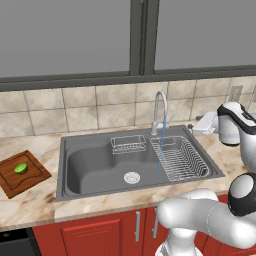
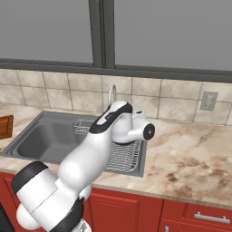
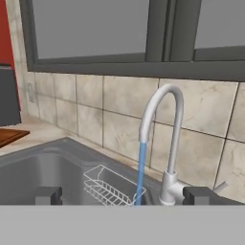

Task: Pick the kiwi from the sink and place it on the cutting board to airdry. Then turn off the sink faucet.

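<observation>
kiwi [image 1: 21, 168] lying on the cutting board [image 1: 30, 180] at the frame's left edge, well apart from the tool [image 3: 122, 195].

the tool is standing wide open, gripping nothing, facing the sink faucet [image 3: 165, 139], which is pouring a blue stream into the sink [image 1: 90, 165] beside its wire racks [image 1: 180, 160].

Kiwi [image 1: 21, 168] on cutting board [image 1: 30, 180], left of sink [image 1: 90, 165]
</observation>
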You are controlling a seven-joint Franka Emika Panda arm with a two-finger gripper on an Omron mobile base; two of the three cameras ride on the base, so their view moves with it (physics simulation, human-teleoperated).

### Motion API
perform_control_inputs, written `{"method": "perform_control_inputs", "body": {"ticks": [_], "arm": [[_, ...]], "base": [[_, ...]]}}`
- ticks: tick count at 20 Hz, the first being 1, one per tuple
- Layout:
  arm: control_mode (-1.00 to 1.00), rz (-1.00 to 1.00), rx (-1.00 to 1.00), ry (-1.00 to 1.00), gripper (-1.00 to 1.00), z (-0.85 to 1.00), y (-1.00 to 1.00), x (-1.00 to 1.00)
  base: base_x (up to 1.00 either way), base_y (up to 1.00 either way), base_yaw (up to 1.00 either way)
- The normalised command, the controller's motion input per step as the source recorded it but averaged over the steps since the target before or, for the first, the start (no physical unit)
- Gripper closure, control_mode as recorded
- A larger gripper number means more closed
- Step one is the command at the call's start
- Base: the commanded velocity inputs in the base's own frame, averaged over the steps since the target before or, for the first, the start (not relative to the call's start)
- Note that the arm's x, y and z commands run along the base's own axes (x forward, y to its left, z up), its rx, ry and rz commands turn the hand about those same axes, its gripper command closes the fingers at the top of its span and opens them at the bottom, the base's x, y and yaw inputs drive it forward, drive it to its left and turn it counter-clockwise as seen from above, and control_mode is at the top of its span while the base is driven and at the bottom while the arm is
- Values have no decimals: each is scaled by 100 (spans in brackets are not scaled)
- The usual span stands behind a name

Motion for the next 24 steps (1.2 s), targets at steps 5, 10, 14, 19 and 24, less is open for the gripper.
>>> {"method": "perform_control_inputs", "body": {"ticks": [5,10,14,19,24], "arm": [[-100,0,3,0,-100,-9,0,16],[-100,0,1,0,-100,-20,0,14],[-100,0,0,0,-100,-18,0,22],[-100,0,1,0,-100,-10,0,24],[-100,0,2,0,-100,-7,-1,22]], "base": [[0,0,0],[0,0,0],[0,0,0],[0,0,0],[0,0,0]]}}
